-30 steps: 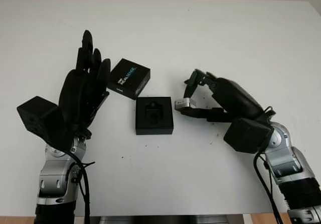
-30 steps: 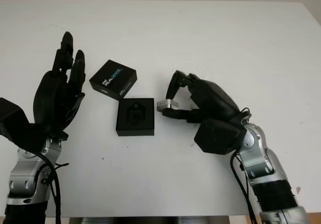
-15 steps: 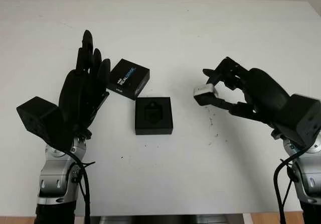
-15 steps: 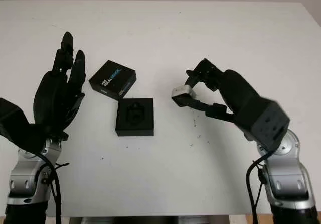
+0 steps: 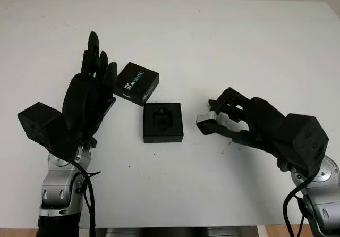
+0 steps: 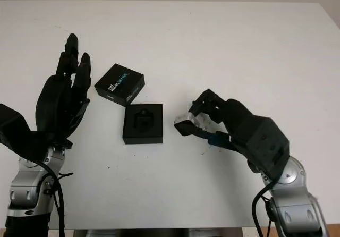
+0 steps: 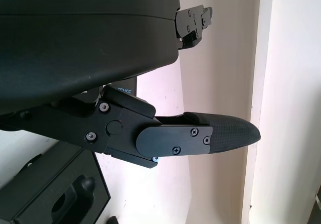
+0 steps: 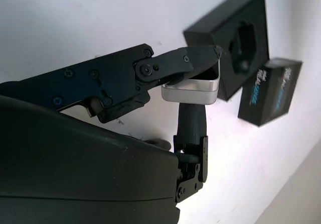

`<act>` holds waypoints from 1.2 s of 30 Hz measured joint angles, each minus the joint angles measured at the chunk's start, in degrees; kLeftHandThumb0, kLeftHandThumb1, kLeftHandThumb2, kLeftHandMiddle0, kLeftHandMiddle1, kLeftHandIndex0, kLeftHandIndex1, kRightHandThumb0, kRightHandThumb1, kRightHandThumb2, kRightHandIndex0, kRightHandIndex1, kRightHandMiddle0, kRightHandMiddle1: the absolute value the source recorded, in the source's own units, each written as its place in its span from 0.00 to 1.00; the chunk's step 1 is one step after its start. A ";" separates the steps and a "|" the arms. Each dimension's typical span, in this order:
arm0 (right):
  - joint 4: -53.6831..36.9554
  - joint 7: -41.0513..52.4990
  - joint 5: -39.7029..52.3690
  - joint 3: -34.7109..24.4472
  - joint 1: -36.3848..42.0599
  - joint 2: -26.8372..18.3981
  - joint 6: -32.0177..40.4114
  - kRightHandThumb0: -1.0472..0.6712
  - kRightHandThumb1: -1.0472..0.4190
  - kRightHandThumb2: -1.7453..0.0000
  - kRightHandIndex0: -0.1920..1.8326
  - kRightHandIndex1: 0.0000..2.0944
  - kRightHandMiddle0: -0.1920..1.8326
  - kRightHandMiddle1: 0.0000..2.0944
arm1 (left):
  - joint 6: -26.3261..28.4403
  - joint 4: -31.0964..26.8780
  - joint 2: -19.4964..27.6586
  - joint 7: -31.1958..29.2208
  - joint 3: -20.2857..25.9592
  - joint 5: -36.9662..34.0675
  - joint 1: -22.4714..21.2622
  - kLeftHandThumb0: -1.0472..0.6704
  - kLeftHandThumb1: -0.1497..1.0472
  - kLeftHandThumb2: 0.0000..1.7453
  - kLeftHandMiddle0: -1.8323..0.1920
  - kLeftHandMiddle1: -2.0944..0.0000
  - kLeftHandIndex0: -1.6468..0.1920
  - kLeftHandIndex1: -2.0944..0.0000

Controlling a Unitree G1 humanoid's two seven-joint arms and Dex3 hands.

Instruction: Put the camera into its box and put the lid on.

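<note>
The open black box [image 5: 163, 122] with its shaped insert lies at the table's middle. Its black lid [image 5: 136, 83], printed with white and blue lettering, lies just behind and to the left of it. My right hand [image 5: 222, 121] hovers to the right of the box, shut on the small silver camera [image 5: 206, 125], which the right wrist view shows pinched between the fingers [image 8: 190, 90]. My left hand [image 5: 90, 96] is raised to the left of the lid, open, holding nothing.
The white table [image 5: 212, 40] stretches bare behind and to the right of the box. Its front edge [image 5: 175, 229] runs along the bottom of the head views.
My right hand, still holding the camera, swung out to the right and then came back down and left toward the box. The left hand, box and lid have not moved.
</note>
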 measured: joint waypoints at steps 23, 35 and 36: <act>12.55 -2.74 -19.50 6.70 0.58 -3.96 -27.47 0.37 0.00 0.85 0.20 0.02 0.07 0.96 | 0.62 -0.33 0.09 0.39 0.06 0.30 0.00 0.16 1.00 0.25 1.00 1.00 1.00 1.00; 14.48 -5.92 -22.42 5.03 -3.34 -3.05 -28.63 0.33 0.00 0.89 0.09 0.03 0.15 0.21 | 0.45 -0.34 0.08 0.12 0.07 0.20 0.00 0.16 1.00 0.25 1.00 1.00 1.00 1.00; 14.74 -6.70 -22.95 4.70 -4.24 -2.86 -28.59 0.33 0.00 0.90 0.10 0.03 0.16 0.20 | 0.45 -0.34 0.07 0.09 0.11 0.10 0.01 0.16 1.00 0.25 1.00 1.00 1.00 1.00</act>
